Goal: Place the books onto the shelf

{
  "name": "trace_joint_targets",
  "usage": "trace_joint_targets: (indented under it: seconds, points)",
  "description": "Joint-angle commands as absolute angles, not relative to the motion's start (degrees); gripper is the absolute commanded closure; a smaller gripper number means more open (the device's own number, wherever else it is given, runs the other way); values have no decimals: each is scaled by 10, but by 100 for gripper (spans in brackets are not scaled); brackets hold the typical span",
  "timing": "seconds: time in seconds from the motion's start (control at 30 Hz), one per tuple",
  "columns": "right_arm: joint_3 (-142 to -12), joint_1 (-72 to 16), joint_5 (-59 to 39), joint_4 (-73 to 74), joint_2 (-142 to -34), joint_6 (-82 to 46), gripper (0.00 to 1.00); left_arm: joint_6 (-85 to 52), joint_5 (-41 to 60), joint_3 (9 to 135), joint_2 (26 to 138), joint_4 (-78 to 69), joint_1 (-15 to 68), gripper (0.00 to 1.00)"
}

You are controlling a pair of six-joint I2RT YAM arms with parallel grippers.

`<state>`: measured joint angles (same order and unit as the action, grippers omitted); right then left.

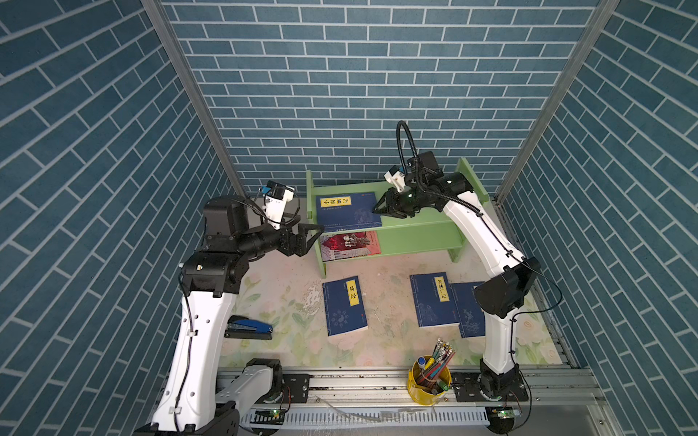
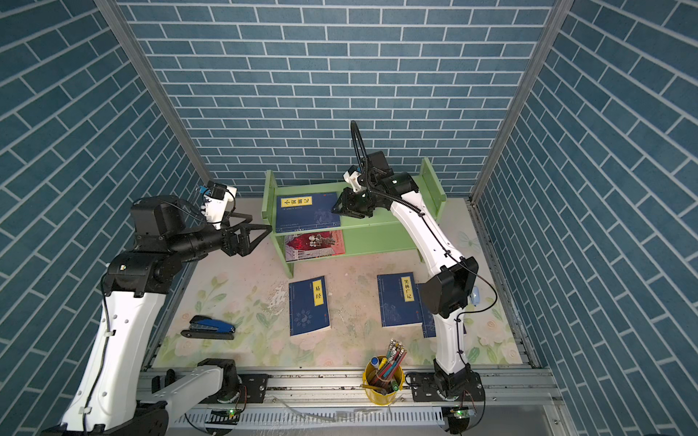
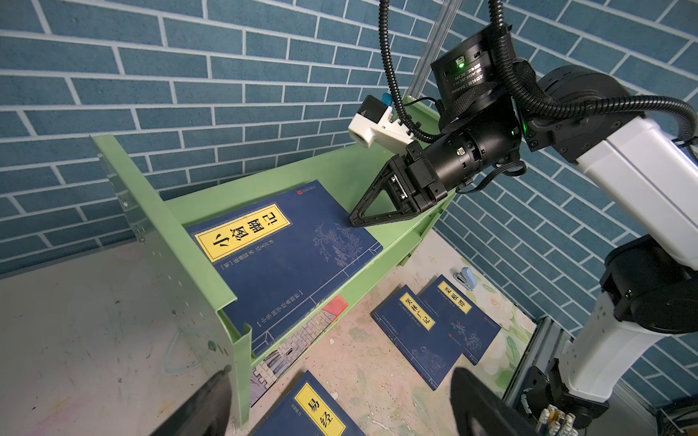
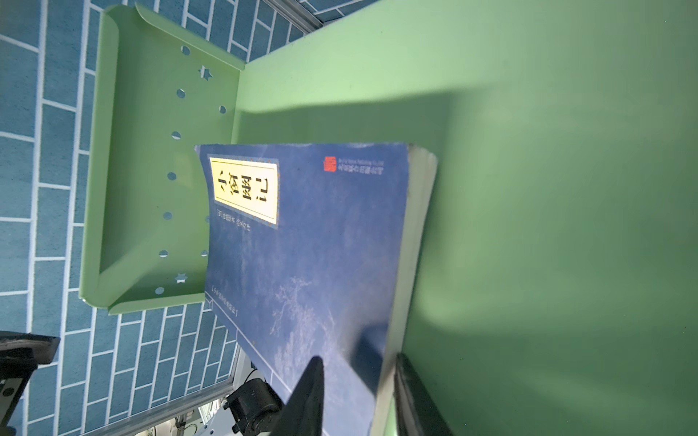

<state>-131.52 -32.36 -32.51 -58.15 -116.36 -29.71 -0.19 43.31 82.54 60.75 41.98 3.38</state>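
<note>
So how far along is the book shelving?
Done: the red-and-grey book lies on the lower tier of the shelf. At the shelf: the right gripper is part open at the edge of the upper-tier navy book, not gripping it. To do: three navy books flat on the table, the middle book and the overlapping pair. The left gripper is open and empty beside the shelf.

Both top views: high, steep look down on whole tabletop. Left wrist cam eyes shelf from its end, mid-range; right wrist cam skims it close up. All four share shelf.
</note>
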Motion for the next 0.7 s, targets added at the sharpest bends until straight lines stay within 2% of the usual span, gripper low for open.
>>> trace_joint_targets:
  seconds: [0.0, 0.47, 0.67]
  points:
    - [-1321, -334, -326, -614, -1184, -306, 67, 3, 437, 824, 602, 421, 31, 8]
    - [-1325, -337, -321, -619, -1186, -302, 67, 2, 440, 822, 600, 418, 31, 8]
    - [-1329, -336, -275, -638, -1184, -284, 61, -15, 441, 823, 598, 420, 31, 7]
